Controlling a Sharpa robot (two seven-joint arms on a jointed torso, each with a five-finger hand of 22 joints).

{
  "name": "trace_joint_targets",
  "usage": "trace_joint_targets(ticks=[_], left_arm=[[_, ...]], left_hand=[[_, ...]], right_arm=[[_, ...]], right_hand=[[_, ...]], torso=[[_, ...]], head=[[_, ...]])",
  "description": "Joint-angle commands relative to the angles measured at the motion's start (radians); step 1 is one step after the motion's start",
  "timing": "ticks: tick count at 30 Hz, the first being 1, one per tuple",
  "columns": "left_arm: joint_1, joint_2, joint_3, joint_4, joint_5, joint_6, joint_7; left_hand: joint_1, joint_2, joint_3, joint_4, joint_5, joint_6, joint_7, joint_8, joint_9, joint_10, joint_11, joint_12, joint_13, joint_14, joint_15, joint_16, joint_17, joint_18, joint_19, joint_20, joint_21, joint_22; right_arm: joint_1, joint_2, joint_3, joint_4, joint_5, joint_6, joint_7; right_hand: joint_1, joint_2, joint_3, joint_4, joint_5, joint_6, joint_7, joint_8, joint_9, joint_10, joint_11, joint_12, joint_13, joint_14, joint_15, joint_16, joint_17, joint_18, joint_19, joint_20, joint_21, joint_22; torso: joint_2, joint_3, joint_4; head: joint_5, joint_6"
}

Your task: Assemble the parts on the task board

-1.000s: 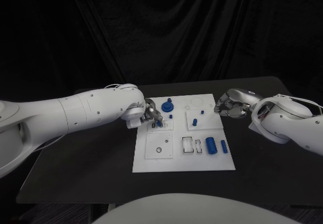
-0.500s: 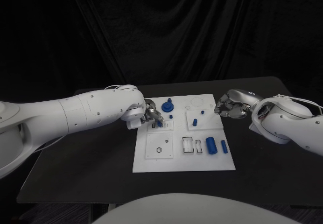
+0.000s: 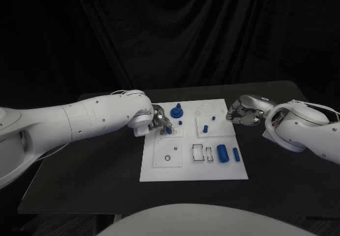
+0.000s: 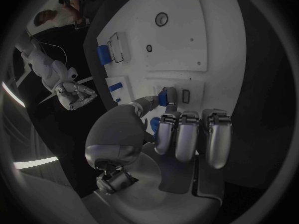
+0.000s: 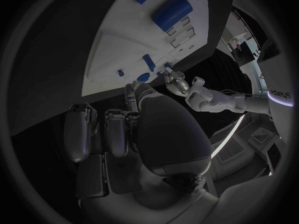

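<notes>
The left hand (image 4: pixel 163 134) pinches a small blue part (image 4: pixel 165 96) at its fingertips, over the task board (image 3: pixel 159 169); seating it looks the step in hand, needing a straight lowering. The right hand (image 3: pixel 243 112), fingers curled empty, waits beside the board's edge

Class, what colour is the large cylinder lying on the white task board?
Blue; the large cylinder shows best in the head view.

Black table (image 3: pixel 85 167) before a dark curtain (image 3: pixel 170 44).
</notes>
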Motion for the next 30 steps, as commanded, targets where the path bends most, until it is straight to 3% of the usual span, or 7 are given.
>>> trace_joint_targets(ticks=[1,30], left_arm=[[-0.016,0.005,-0.008,0.0,-0.003,0.017,0.0],[-0.023,0.015,-0.008,-0.007,-0.003,0.033,0.005]], left_hand=[[0.0,0.009,0.007,0.0,-0.003,0.001,-0.004,-0.004,-0.001,0.106,-0.007,0.004,0.263,0.104,-0.008,-0.004,0.263,-0.006,-0.006,0.0,-0.001,0.223],[0.002,0.006,0.007,-0.003,-0.006,-0.001,-0.004,-0.006,0.001,0.106,-0.007,0.004,0.263,0.104,-0.009,-0.004,0.263,-0.005,-0.013,0.0,0.0,0.221]], right_arm=[[-0.002,-0.001,0.001,0.0,-0.002,0.011,-0.026],[-0.003,0.001,0.001,-0.002,-0.002,0.026,-0.033]], right_hand=[[-0.001,0.006,0.005,0.0,0.005,-0.005,-0.002,-0.004,0.001,0.027,-0.008,-0.006,0.149,0.078,-0.008,-0.006,0.127,0.007,0.021,-0.005,-0.003,0.199],[-0.002,0.007,0.006,-0.001,0.006,-0.006,-0.002,-0.005,0.002,0.023,-0.007,-0.01,0.142,0.076,-0.008,-0.012,0.117,0.01,0.016,-0.005,-0.015,0.194]], torso=[[0.0,-0.0002,0.0001],[0.0,0.0,-0.0003]], head=[[0.0,0.0],[0.002,0.0]])
